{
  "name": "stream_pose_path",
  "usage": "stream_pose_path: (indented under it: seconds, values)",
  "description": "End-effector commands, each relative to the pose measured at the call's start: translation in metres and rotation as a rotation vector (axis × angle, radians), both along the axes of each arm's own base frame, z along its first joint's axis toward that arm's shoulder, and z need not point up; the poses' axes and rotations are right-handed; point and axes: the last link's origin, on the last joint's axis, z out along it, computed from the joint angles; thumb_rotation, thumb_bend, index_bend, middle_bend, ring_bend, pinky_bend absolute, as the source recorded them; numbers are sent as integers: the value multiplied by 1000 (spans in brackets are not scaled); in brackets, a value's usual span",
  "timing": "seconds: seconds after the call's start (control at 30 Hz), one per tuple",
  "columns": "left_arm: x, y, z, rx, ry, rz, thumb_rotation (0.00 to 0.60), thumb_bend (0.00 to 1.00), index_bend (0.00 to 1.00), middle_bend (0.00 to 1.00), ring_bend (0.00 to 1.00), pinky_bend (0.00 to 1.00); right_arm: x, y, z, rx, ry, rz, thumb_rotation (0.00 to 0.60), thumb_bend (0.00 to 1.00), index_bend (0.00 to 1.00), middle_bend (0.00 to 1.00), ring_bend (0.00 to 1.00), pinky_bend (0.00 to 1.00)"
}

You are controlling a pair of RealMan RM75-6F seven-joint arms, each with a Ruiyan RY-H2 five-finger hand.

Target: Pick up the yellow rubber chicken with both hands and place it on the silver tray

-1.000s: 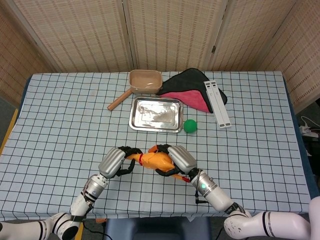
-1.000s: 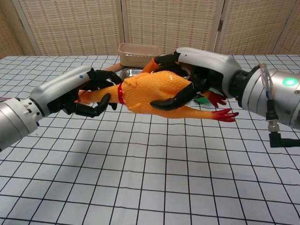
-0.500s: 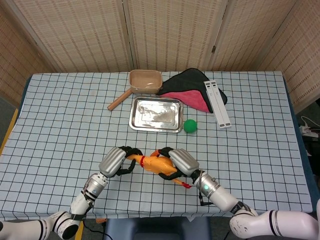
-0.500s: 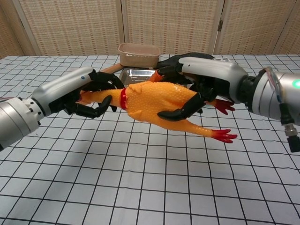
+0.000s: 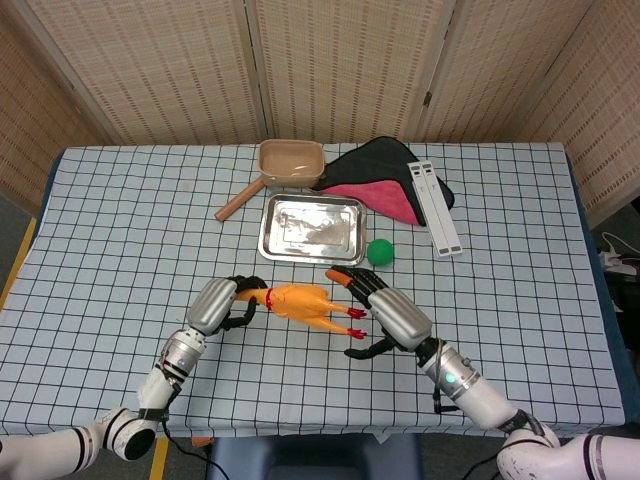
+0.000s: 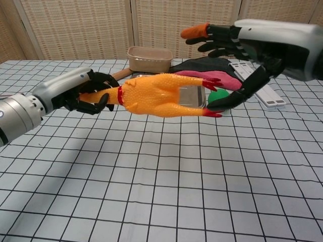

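Note:
The yellow rubber chicken (image 5: pixel 300 300) (image 6: pixel 156 96) hangs level above the table, its red feet pointing right. My left hand (image 5: pixel 222 302) (image 6: pixel 86 93) grips its neck and head end, fingers wrapped around it. Just right of the feet, my right hand (image 5: pixel 390 315) (image 6: pixel 252 43) is spread wide with nothing in it, and its thumb reaches under toward the feet. The silver tray (image 5: pixel 311 228) (image 6: pixel 193 97) lies empty further back on the table, partly hidden behind the chicken in the chest view.
A green ball (image 5: pixel 379 251) (image 6: pixel 219 96) sits just right of the tray. Behind the tray are a beige pan with a wooden handle (image 5: pixel 291 162) (image 6: pixel 149 58), a black and pink cloth (image 5: pixel 385 180) and a white strip (image 5: pixel 435 208).
My right hand has let go of the chicken's body and drawn off to the right, fingers spread. The chicken, now gripped only by my left hand, has moved toward the tray.

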Motion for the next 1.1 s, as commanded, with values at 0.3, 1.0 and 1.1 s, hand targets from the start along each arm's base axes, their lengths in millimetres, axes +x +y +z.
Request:
stream_pose_path:
  seconds: [0.3,1.0,1.1]
  values:
    - [31,81,-45,45,116,69,600,765,763,588,419,461,-74,26,50,-133,132,-64,600,29,0,0,0,0]
    - [67,142,-87,31,196,193,600,654,444,375,349,414,-141,22,62,-100,225,-190,600,29,0,0,0,0]
    - [66,144,-85,43,204,192,600,578,141,184,237,373,-143,21,61,-95,229,-187,600,29,0,0,0,0]
